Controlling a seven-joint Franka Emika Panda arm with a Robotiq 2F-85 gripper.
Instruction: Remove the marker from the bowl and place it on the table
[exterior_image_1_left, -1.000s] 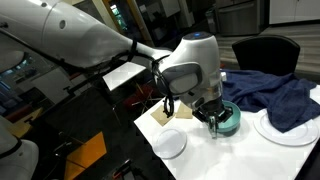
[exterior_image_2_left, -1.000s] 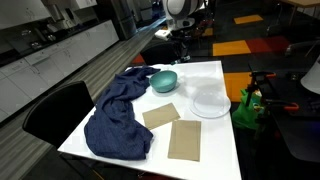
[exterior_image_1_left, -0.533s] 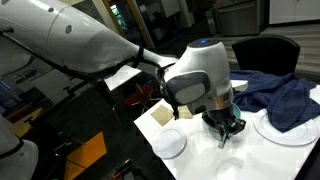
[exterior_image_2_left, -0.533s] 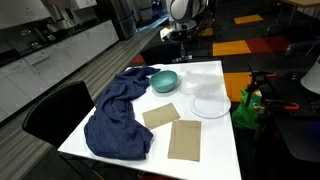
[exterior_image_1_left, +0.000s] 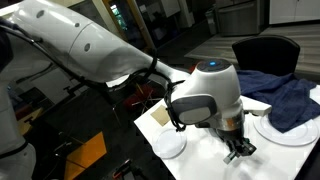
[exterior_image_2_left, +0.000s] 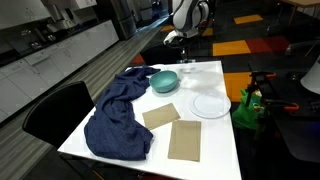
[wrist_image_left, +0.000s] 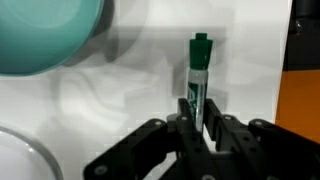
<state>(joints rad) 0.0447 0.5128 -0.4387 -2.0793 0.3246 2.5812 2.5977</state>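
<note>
Slim marker (wrist_image_left: 200, 75) in claw (wrist_image_left: 201, 122), round teal bowl (wrist_image_left: 45, 35), smooth wht table (wrist_image_left: 130, 95)

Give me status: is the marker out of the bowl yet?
Done: the marker is out of the bowl, which sits empty off to one side in the wrist view. In hand: the jaws are closed on the marker's lower end, over bare table. Left: set it down and open. I can't tell whether it touches the table yet.
</note>
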